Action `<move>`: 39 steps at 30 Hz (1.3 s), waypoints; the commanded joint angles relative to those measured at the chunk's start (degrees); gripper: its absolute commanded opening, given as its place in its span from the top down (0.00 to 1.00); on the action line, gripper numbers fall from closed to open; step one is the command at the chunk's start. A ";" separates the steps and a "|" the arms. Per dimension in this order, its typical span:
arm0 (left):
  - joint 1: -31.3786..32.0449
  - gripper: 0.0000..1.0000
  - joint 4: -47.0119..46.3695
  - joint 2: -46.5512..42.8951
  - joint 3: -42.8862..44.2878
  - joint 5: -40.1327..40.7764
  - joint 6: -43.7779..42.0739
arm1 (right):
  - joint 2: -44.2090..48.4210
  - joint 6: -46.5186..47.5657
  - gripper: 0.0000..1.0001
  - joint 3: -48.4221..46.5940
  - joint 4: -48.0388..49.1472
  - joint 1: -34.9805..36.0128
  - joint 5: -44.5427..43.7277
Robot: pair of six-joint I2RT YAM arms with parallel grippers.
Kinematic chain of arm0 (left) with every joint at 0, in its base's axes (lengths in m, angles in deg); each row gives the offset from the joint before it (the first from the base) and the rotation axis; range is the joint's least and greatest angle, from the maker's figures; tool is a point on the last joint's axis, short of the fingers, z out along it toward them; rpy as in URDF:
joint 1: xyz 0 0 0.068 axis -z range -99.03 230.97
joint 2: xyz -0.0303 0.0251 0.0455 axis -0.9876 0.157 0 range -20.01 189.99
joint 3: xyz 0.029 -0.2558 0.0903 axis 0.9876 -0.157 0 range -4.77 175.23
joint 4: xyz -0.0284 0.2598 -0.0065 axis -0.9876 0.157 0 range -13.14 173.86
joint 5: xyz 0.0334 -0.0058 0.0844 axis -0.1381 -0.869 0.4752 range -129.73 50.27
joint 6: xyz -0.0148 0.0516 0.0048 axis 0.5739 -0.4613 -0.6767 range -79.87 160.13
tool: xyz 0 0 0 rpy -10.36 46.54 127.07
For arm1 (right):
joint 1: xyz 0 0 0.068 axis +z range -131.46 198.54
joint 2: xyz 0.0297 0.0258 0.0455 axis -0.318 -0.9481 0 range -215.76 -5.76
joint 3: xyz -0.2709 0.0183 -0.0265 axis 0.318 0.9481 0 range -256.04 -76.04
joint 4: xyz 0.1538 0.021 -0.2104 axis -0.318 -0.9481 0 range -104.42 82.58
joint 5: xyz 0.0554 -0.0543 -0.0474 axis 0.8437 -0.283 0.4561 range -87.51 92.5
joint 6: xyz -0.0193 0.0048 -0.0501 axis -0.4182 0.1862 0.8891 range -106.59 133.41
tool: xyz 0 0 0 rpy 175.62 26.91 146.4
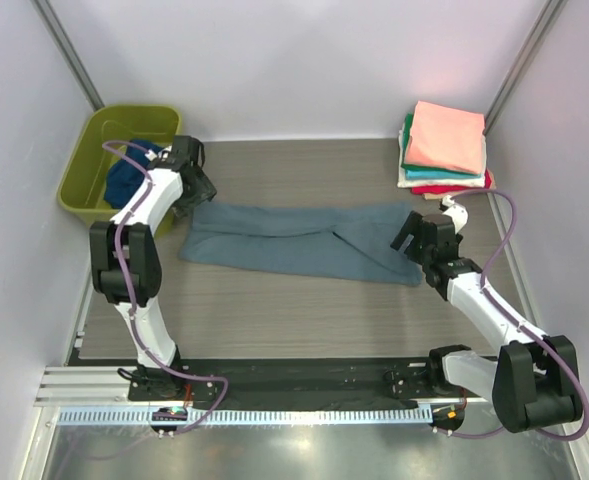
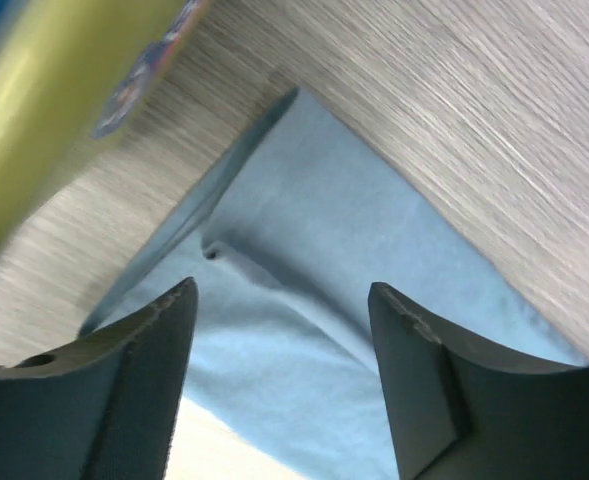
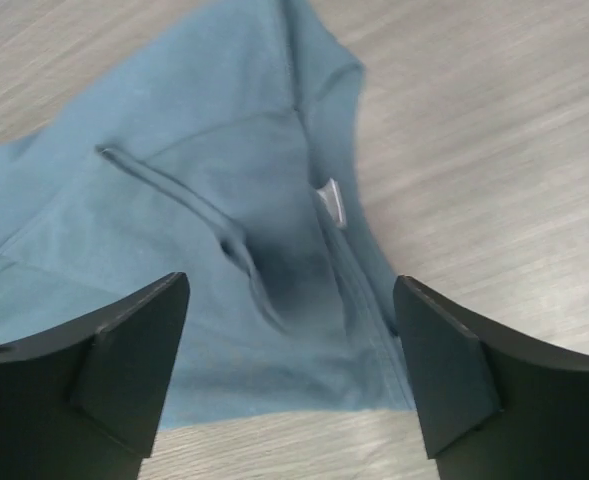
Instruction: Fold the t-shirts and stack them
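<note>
Two grippers are bracketing the grey-blue shirt, which is lying folded into a long strip on the table. The left gripper is hovering over one end, jaws spread wide and holding nothing, with cloth directly beneath its fingers and the tub just beside it. The right gripper is poised likewise, wide open and empty, above the collar end, where a label and loose overlapping layers are showing below it. The danger is probably lying in the pinch: catching only the top layer could let the fold spill open as the ends are being brought together, and uneven lifts could skew the strip. The left arm could also be knocking the tub. The stack is waiting beyond the right gripper.
</note>
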 commanded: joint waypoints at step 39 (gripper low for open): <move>41.24 0.47 -23.85 -9.66 -42.47 -27.58 19.93 | -85.95 -6.54 0.06 -95.35 -20.16 8.23 27.04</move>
